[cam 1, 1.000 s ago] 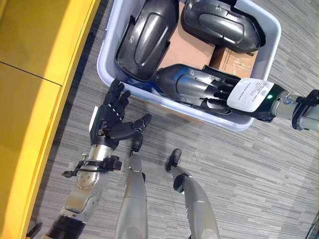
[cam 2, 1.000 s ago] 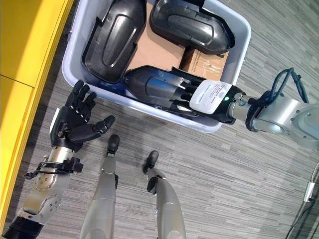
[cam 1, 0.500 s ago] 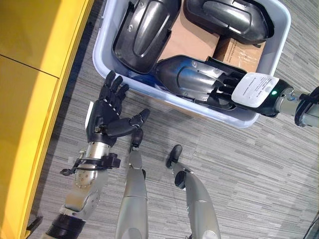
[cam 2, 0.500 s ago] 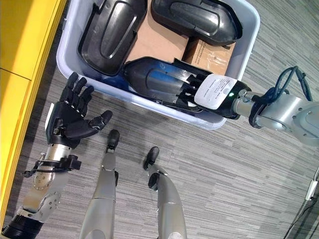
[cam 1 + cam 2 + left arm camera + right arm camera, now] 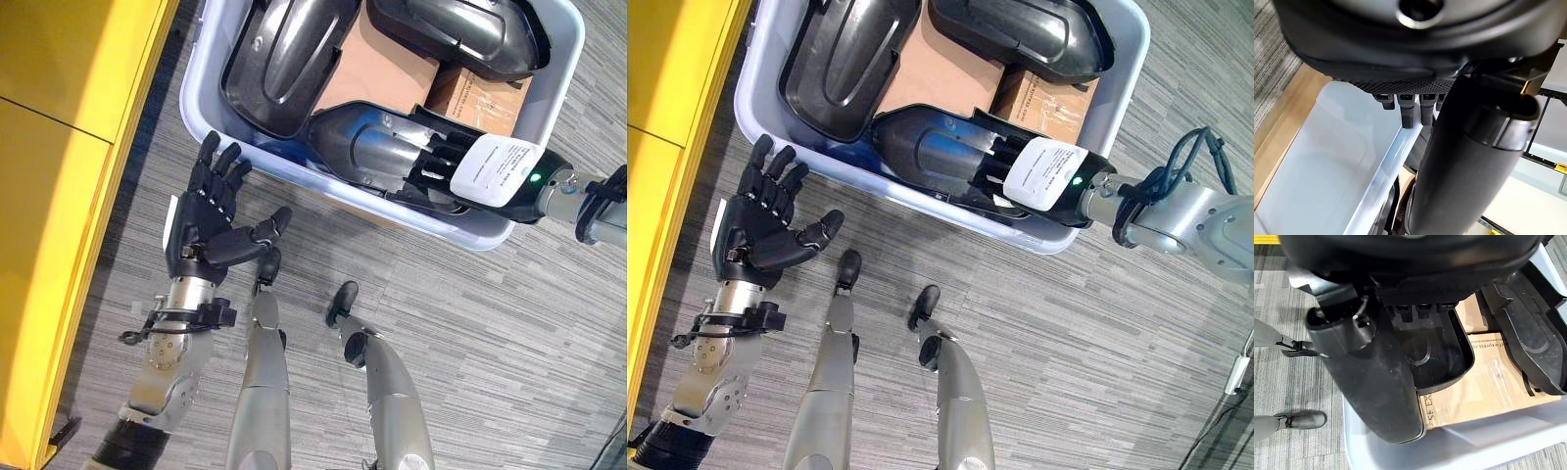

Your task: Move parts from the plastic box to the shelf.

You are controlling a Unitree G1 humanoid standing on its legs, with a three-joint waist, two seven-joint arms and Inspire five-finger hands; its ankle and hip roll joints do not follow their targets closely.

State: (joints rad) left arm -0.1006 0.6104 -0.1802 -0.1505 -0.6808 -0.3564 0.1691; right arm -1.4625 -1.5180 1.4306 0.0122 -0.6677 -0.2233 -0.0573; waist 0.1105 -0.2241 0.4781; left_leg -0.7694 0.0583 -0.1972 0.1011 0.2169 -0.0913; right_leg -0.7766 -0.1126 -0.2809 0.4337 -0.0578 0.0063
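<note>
A pale blue plastic box (image 5: 323,191) stands on a brown cardboard box with three dark moulded parts in it. My right hand (image 5: 495,176) reaches over the box's right rim. Its fingers lie inside the nearest dark part (image 5: 372,147) and its thumb (image 5: 1371,382) presses on the outside of that part's wall (image 5: 1435,352). My left hand (image 5: 206,235) is open, palm up with fingers spread, just outside the box's near left corner. It holds nothing. Its fingers (image 5: 1406,110) point at the box wall (image 5: 1327,156).
Two more dark parts, one at the left (image 5: 284,59) and one at the far side (image 5: 451,24), rest on cardboard boxes (image 5: 377,73) inside the box. A yellow cabinet (image 5: 59,147) runs along the left. Grey striped carpet (image 5: 509,333) lies open to the right.
The whole picture has shifted, so the camera moved. The left hand has stayed beside the box corner. The right hand stays on the nearest part.
</note>
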